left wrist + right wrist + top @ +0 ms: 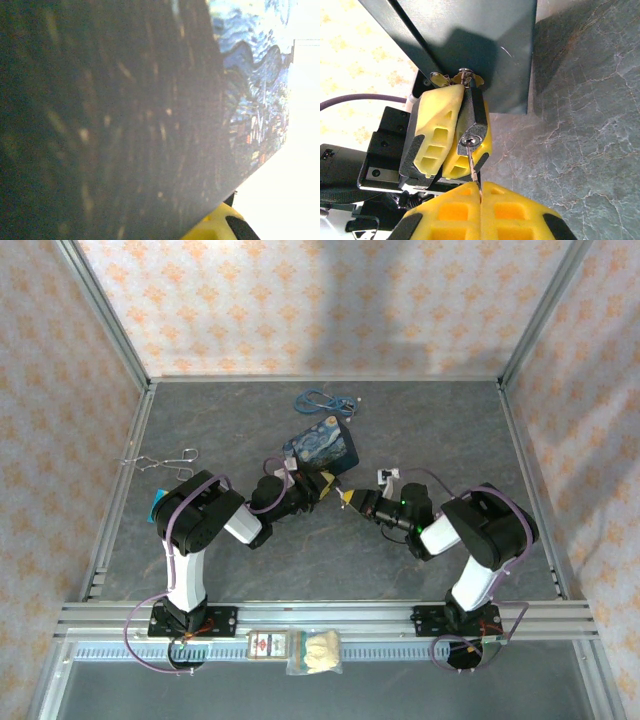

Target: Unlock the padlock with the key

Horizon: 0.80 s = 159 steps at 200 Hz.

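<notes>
In the right wrist view the small dark padlock [476,112] is pinched between the yellow fingers [436,125] of my left gripper [325,485], which is shut on it. Its silvery shackle [465,76] passes through the hasp of the painted tin [322,448]. My right gripper [481,191] is shut on the thin key [474,167], whose blade runs up into the round keyhole [471,141] on the padlock's end. From above, the two grippers meet tip to tip just in front of the tin, the right gripper [350,497] coming in from the right. Close to the left wrist camera is the tin's wall [125,125], with one yellow finger [212,227] at the bottom.
Wire tongs [160,460] lie at the left side of the grey table [420,420]. A coiled blue cable [322,400] lies behind the tin. Two small packets [295,648] rest on the near rail between the arm bases. Metal frame posts and patterned walls enclose the table.
</notes>
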Tool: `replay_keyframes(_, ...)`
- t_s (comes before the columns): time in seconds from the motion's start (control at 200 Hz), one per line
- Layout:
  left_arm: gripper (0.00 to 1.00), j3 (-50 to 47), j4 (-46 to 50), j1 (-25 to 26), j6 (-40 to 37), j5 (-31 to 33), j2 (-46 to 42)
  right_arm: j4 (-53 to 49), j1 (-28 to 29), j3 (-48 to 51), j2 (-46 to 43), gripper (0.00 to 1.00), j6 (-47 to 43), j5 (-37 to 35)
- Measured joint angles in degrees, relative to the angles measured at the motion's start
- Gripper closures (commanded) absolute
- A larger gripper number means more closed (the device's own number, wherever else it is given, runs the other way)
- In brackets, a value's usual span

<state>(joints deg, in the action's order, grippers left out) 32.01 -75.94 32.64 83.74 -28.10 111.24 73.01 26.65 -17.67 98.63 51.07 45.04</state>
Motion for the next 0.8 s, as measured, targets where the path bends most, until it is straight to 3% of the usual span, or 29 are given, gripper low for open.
replay_keyframes(0.796, 1.0, 0.02, -1.62, -0.02, 0.68, 2.19, 0.0, 0.57, -0.02, -3.02, 2.4, 1.0, 1.68, 0.68)
